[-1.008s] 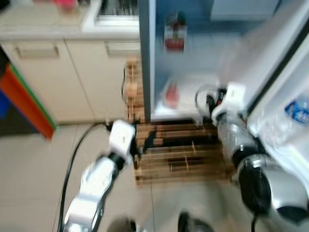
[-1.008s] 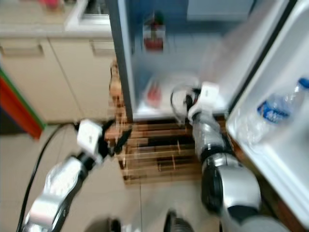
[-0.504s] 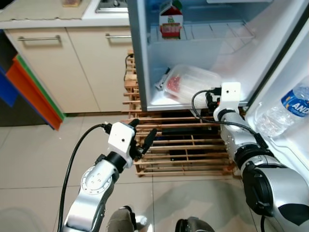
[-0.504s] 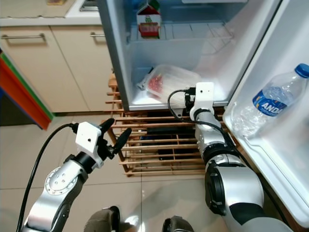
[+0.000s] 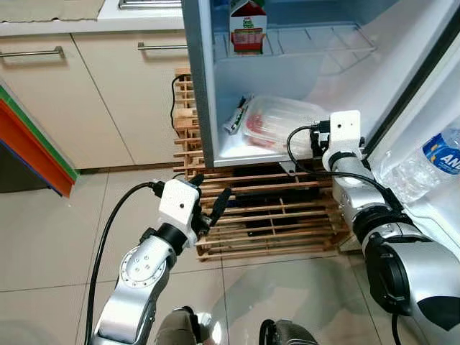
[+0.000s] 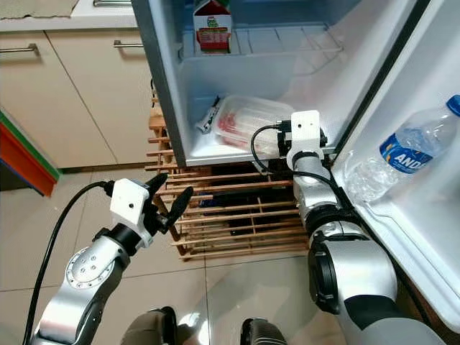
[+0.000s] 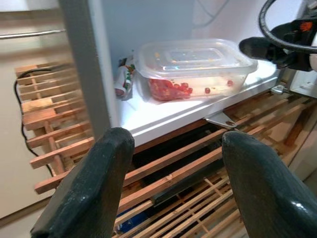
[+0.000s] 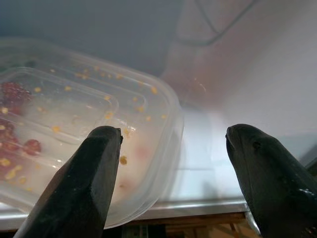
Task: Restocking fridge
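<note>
Two grippers are spread apart: the right gripper (image 8: pixel 168 173) by the box (image 5: pixel 277 122) at the fridge floor's (image 5: pixel 237 149) front edge, the left gripper (image 5: pixel 208 201) over the wooden rack (image 5: pixel 273 223).

You look down on a floor (image 5: pixel 43 237) of pale glossy tiles with thin grout lines; it reflects light near the bottom of the head views. Along the far side runs a row of cream cabinets (image 5: pixel 86 93) with slim metal bar handles (image 5: pixel 32 52), topped by a light worktop (image 5: pixel 50 11). At the worktop's edge you see the rim of a steel sink (image 5: pixel 147 4). Leaning at your left is an orange panel (image 5: pixel 32 147) with a green edge. A slatted wooden pallet (image 5: pixel 266 215) lies on the tiles by the cabinets, and a black cable (image 5: pixel 175 90) hangs against its upright slats.
</note>
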### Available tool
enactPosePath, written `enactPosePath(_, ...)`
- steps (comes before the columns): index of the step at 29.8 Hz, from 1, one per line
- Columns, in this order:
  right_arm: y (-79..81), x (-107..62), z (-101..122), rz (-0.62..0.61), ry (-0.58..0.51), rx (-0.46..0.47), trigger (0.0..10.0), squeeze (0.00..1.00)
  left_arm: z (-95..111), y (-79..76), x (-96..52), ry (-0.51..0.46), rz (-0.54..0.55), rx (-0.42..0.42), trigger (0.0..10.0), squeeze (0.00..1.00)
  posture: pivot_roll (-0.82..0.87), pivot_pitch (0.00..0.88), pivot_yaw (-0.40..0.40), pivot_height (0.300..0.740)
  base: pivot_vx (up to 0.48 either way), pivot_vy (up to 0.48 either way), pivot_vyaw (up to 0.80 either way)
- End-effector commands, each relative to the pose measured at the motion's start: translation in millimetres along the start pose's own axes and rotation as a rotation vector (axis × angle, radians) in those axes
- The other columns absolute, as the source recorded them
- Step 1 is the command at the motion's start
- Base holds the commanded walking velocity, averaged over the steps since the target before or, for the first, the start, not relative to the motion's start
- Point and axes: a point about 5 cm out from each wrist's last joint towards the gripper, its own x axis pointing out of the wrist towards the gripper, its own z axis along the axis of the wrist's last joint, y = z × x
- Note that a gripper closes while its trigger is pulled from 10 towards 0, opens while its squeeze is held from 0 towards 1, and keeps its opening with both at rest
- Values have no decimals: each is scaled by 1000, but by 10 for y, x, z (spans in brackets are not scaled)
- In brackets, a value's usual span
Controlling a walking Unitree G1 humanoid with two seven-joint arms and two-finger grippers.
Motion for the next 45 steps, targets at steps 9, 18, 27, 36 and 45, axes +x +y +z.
enactPosePath(9,-21,6,440,-41,-292,96,10000,0,31,-2,66,-10,25,-1,10000,0,48,145,-3,740,0,0,0)
enactPosePath(18,257,-306,161,53,-198,417,10000,0,29,37,104,-5,39,-9,10000,0,30,149,2,740,0,0,0)
enactPosePath(27,455,-755,242,142,-204,452,10000,0,32,88,78,-4,60,-2,10000,0,22,160,3,740,0,0,0)
enactPosePath(36,579,-923,-7,168,-29,498,10000,0,-47,69,36,27,31,-32,10000,0,49,151,7,740,0,0,0)
enactPosePath(45,677,-768,-132,180,13,487,10000,0,19,94,97,4,33,-4,10000,0,52,138,21,740,0,0,0)
